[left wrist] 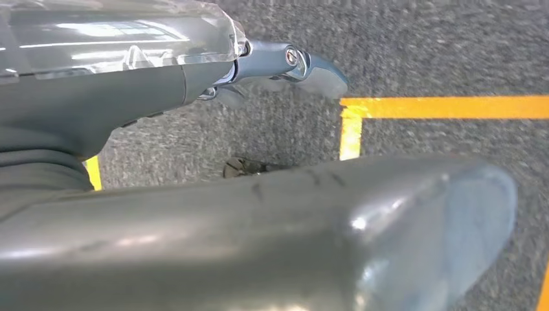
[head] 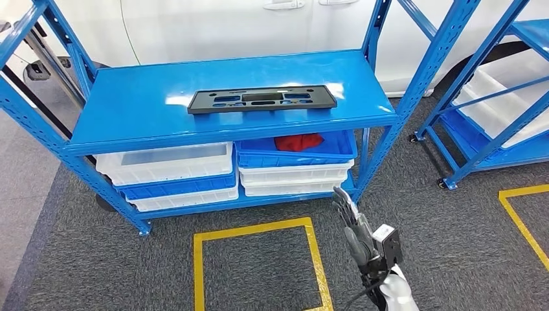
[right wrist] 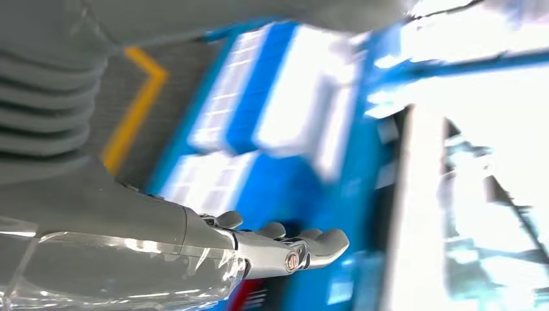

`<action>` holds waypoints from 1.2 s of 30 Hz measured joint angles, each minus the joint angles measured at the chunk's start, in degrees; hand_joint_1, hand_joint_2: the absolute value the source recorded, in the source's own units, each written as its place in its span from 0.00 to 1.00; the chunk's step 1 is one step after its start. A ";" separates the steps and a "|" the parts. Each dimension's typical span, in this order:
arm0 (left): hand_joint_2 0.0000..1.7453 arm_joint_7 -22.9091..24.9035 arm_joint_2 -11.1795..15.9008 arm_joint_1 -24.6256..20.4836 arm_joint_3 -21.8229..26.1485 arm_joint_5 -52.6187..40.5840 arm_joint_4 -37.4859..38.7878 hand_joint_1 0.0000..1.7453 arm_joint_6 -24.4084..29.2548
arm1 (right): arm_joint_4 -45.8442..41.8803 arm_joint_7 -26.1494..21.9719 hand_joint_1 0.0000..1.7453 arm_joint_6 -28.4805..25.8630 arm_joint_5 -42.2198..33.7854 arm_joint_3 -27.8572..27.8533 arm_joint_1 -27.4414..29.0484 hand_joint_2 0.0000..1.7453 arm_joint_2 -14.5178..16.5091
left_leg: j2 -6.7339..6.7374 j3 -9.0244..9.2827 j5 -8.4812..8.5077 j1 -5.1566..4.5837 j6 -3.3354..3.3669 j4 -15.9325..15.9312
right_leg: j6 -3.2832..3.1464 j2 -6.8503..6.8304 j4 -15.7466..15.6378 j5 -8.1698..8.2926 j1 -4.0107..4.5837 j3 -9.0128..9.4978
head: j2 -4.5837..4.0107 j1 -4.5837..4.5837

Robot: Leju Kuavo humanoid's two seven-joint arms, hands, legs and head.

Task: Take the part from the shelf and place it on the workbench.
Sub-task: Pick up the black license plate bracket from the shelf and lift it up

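A flat black rectangular part (head: 262,100) with several cut-outs lies on the top board of the blue shelf (head: 129,123), near its front edge. My right hand (head: 356,227) is raised low in front of the shelf's right post, fingers stretched toward it and holding nothing; it is well below and in front of the part. In the right wrist view the right hand (right wrist: 285,246) points at the blurred blue shelf with straight, empty fingers. In the left wrist view my left hand (left wrist: 285,65) hangs over the grey carpet, fingers extended, holding nothing.
White and blue bins (head: 171,165) fill the lower shelf; one blue bin (head: 294,152) holds something red (head: 298,141). A second blue rack (head: 498,110) stands at the right. Yellow floor tape (head: 259,230) marks a square on the grey carpet before the shelf.
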 joint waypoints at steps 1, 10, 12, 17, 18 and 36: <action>0.00 -0.05 -0.12 -0.08 0.40 -0.20 0.05 0.00 0.00 | -1.71 -0.29 0.00 0.47 -0.66 0.96 -0.47 0.00 -0.15 | 0.02 0.02 0.17 0.09 0.40 -0.20 | 0.25 -0.02 1.35 -0.94 -0.04 -0.59 | 0.00 0.00; 0.00 -0.51 -1.10 -0.89 4.85 -1.98 0.81 0.00 0.03 | -16.75 -3.07 0.00 5.31 -7.90 10.23 -5.71 0.00 -2.17 | 0.01 0.15 0.09 -0.53 0.87 -0.10 | -0.38 -0.15 3.86 -0.06 0.08 -2.31 | 0.00 0.00; 0.00 -0.70 -1.36 -1.18 5.85 -2.34 0.96 0.00 0.08 | -20.07 -3.66 0.00 6.25 -9.65 12.49 -7.15 0.00 -2.67 | 0.02 -0.03 0.00 -0.67 0.40 0.03 | -0.85 -0.19 -0.08 0.94 0.38 -0.70 | 0.00 0.00; 0.00 -1.06 -1.55 -1.65 8.19 -3.26 1.21 0.00 0.27 | -27.78 -4.35 0.00 8.30 -13.89 17.39 -10.07 0.00 -3.90 | 0.04 -1.59 -2.49 -0.56 -1.13 3.57 | -1.97 -0.23 -1.07 1.32 -0.16 -0.39 | 0.00 0.00; 0.00 -1.13 -1.60 -1.76 8.61 -3.43 1.28 0.00 0.30 | -29.10 -4.40 0.00 8.72 -14.71 18.37 -10.64 0.00 -4.09 | 0.05 -3.12 -4.26 -0.35 -1.46 6.93 | -2.11 -0.25 -1.12 1.32 -0.18 -0.35 | 0.00 0.00; 0.00 -2.97 -1.98 -2.17 11.88 -4.42 1.78 0.00 0.38 | -38.30 -4.65 0.00 8.32 -17.49 25.75 -11.02 0.00 -6.74 | 0.08 -0.13 0.08 0.07 1.09 -0.29 | 0.93 -0.14 15.39 -6.38 -0.38 -8.30 | 0.00 0.00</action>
